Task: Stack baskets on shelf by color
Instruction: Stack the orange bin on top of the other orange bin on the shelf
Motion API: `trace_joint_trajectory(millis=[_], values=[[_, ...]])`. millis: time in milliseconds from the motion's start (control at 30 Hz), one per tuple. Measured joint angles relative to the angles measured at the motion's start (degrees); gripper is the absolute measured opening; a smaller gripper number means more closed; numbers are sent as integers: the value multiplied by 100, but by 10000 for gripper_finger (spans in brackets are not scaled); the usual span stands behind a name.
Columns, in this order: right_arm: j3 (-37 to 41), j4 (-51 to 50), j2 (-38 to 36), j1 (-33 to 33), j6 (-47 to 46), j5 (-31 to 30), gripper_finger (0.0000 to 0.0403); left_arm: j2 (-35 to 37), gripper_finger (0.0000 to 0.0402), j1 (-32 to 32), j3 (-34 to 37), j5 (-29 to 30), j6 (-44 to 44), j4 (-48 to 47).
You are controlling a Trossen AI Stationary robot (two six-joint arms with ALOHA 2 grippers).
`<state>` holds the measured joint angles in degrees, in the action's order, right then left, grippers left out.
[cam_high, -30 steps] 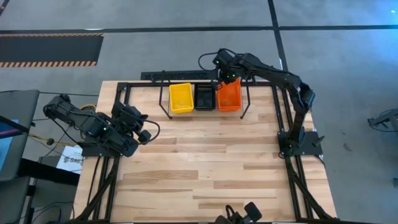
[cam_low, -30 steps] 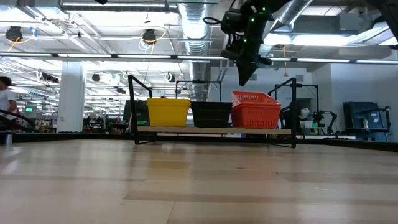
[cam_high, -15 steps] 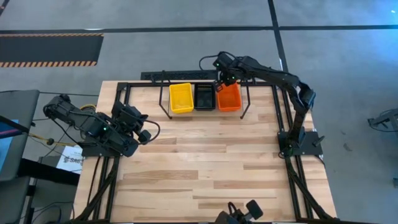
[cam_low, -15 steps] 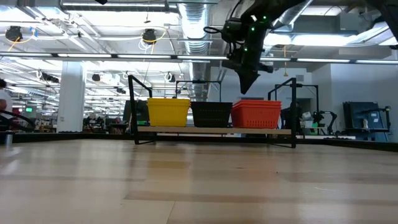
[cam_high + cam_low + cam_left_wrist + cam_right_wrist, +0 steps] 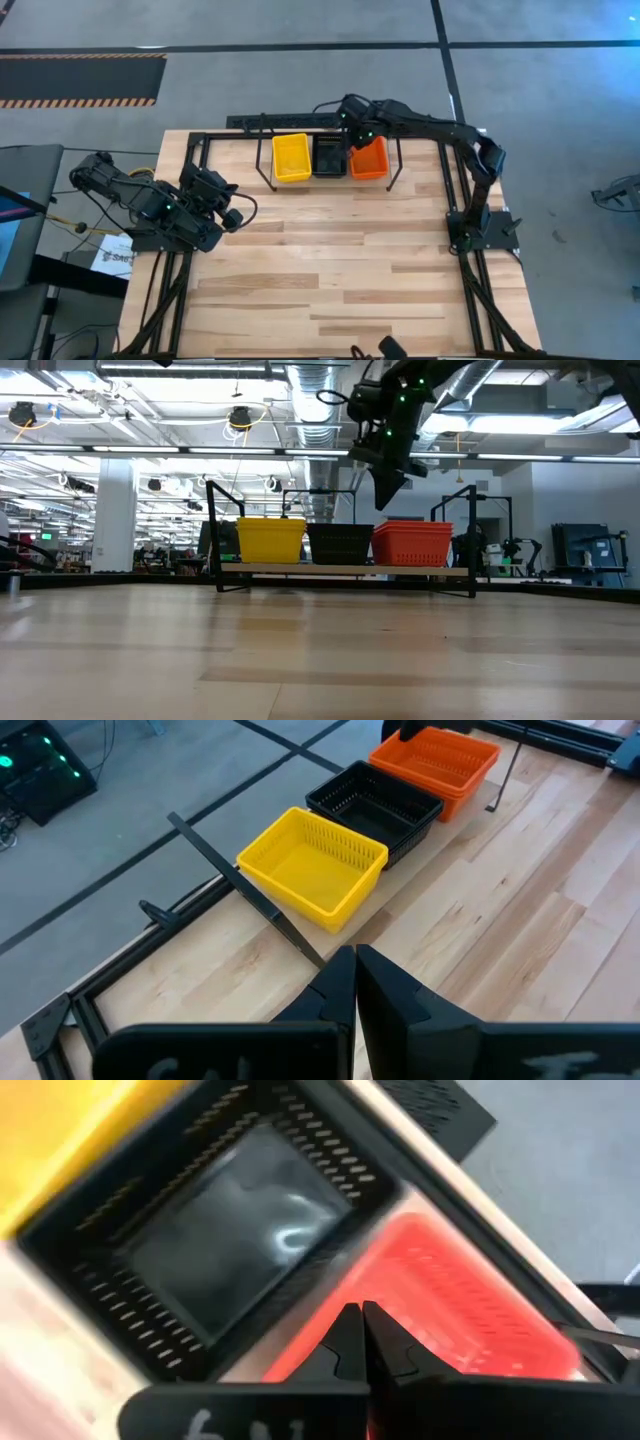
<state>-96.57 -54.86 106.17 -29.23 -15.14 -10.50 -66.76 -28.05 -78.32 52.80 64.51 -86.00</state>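
Three basket stacks stand side by side on the shelf [image 5: 345, 570] at the table's far edge: yellow [image 5: 291, 157] on the left, black [image 5: 329, 155] in the middle, red-orange [image 5: 369, 158] on the right. They also show in the left wrist view as yellow [image 5: 312, 868], black [image 5: 375, 808] and red-orange [image 5: 436, 765]. My right gripper [image 5: 383, 488] hovers shut above the seam between the black [image 5: 235, 1240] and red-orange [image 5: 450, 1295] baskets, touching nothing. My left gripper [image 5: 355, 970] is shut and waits near the table's left edge [image 5: 232, 215].
The shelf's black wire hoops [image 5: 218, 530] rise at each end. Black frame rails [image 5: 455, 190] run along the table's left, right and far sides. Bare wooden tabletop [image 5: 330, 260] stretches from the shelf toward the near edge.
The right gripper has moved toward the table's left, from above the red-orange stack to over the seam with the black stack. The top red-orange basket, tilted a second ago, now sits level in its stack.
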Motion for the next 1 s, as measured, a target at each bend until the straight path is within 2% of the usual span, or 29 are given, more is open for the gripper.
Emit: trace_joint_trajectory(millis=[233,567,1000], values=[[55,10,0,-9,72,-488,0,0,0,-1,0,0,0,0],[93,-469,-2,-330,3,-461,0,0,0,0,0,-107,0,5],[1003,-199,4,-587,-90,-458,0,0,0,1,-1,-97,-1,102]])
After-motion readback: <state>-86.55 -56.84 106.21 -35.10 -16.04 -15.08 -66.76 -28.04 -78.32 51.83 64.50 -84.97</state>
